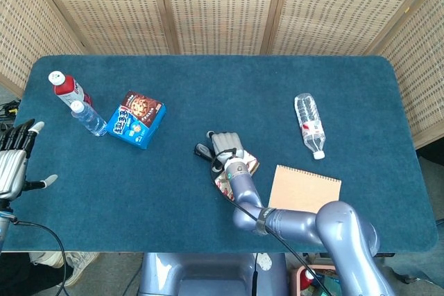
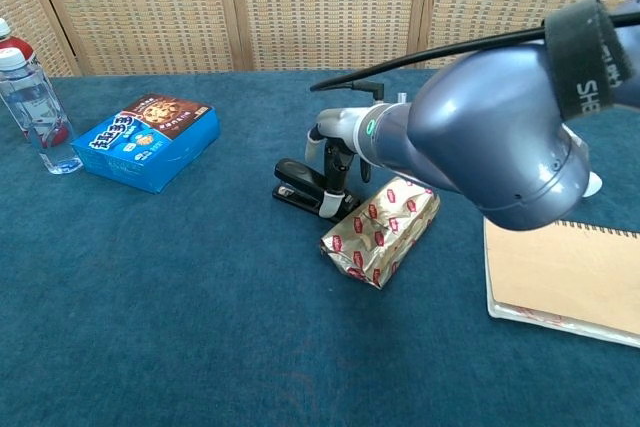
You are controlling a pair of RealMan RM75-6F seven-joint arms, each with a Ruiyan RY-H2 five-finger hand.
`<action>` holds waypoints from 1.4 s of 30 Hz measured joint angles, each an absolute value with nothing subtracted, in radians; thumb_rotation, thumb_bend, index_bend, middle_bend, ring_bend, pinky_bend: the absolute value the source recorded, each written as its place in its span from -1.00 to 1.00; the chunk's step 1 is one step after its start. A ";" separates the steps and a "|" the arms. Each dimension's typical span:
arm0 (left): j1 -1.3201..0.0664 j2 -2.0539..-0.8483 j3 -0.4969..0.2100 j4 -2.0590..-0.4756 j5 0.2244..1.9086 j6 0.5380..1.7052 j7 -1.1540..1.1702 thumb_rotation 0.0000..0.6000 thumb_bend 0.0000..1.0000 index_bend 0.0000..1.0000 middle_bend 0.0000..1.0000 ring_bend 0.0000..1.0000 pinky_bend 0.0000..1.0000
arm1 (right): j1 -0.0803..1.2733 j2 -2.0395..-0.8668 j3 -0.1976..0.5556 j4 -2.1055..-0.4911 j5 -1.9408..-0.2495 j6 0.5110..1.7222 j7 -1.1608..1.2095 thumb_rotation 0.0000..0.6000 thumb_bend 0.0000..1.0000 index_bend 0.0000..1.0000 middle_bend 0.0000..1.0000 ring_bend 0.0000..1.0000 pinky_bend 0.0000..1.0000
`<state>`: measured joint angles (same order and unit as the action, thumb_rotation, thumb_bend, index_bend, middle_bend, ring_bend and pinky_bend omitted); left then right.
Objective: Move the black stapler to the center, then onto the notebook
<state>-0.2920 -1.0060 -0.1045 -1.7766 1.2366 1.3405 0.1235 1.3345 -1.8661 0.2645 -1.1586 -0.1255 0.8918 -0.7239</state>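
Right hand [image 2: 335, 152] is down on the stapler [image 2: 303, 187] at mid-frame in the chest view, fingers draped over its top and a thumb dropping down the near side, which looks like a grasp closing, though the big forearm crowds the view and I cannot tell whether the fingers have actually clamped or only touch. From the head camera the same hand [image 1: 225, 149] covers most of the stapler [image 1: 202, 150], just a black tip poking out to the left, a little left of centre frame. The stapler lies flat on the table [image 1: 173, 199], its right end touching or just beside the foil packet [image 2: 380, 230], so the hand comes in from above and behind, probably to keep clear of that packet. The notebook [image 2: 565, 277] waits at the right edge of the chest view, well apart from the stapler, flat and bare, an easy landing pad. Left hand [image 1: 14, 161] hangs at the far left of the head view, fingers spread, holding nothing, out of the way. My read: the pickup for the first move is just being made, nothing lifted yet.
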 measured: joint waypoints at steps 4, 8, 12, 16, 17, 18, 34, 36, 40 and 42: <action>-0.291 -1.005 -0.105 -1.779 1.242 1.337 0.123 1.00 -0.90 -1.00 -1.00 -1.00 -1.00 | 1.330 -1.877 0.265 -1.149 -0.149 0.894 -0.732 1.00 -0.97 -0.34 -0.14 -0.26 0.01; -0.288 -1.004 -0.106 -1.780 1.245 1.335 0.121 1.00 -0.90 -1.00 -1.00 -1.00 -1.00 | 1.321 -1.891 0.263 -1.136 -0.173 0.891 -0.744 1.00 -0.69 -0.13 0.04 -0.09 0.11; -0.287 -1.002 -0.109 -1.781 1.245 1.332 0.116 1.00 -0.90 -1.00 -1.00 -1.00 -1.00 | 1.314 -1.895 0.263 -1.129 -0.194 0.889 -0.747 1.00 -0.42 0.04 0.19 0.04 0.19; -0.286 -0.999 -0.110 -1.782 1.248 1.328 0.111 1.00 -0.90 -1.00 -1.00 -1.00 -1.00 | 1.303 -1.893 0.267 -1.134 -0.224 0.887 -0.740 1.00 -0.32 0.13 0.28 0.11 0.24; -0.285 -0.998 -0.110 -1.782 1.250 1.327 0.110 1.00 -0.90 -1.00 -1.00 -1.00 -1.00 | 1.300 -1.892 0.268 -1.136 -0.235 0.887 -0.737 1.00 -0.31 0.14 0.28 0.11 0.25; -0.285 -0.998 -0.110 -1.783 1.252 1.326 0.109 1.00 -0.90 -1.00 -1.00 -1.00 -1.00 | 1.297 -1.892 0.269 -1.138 -0.247 0.888 -0.732 1.00 -0.31 0.14 0.29 0.11 0.25; -0.283 -0.996 -0.111 -1.786 1.263 1.300 0.101 1.00 -0.90 -1.00 -1.00 -1.00 -1.00 | 1.218 -1.745 0.296 -1.361 -0.464 0.974 -0.678 1.00 -0.29 0.15 0.29 0.12 0.25; -0.284 -0.996 -0.110 -1.786 1.266 1.297 0.102 1.00 -0.90 -1.00 -1.00 -1.00 -1.00 | 1.205 -1.697 0.296 -1.421 -0.475 0.993 -0.685 1.00 -0.23 0.15 0.29 0.12 0.25; -0.284 -0.995 -0.105 -1.792 1.278 1.292 0.103 1.00 -0.90 -1.00 -1.00 -1.00 -1.00 | 1.162 -1.575 0.280 -1.574 -0.491 1.054 -0.718 1.00 -0.20 0.15 0.29 0.12 0.25; -0.283 -0.995 -0.103 -1.796 1.284 1.293 0.106 1.00 -0.90 -1.00 -1.00 -1.00 -1.00 | 1.138 -1.521 0.263 -1.640 -0.496 1.086 -0.736 1.00 -0.20 0.15 0.29 0.12 0.25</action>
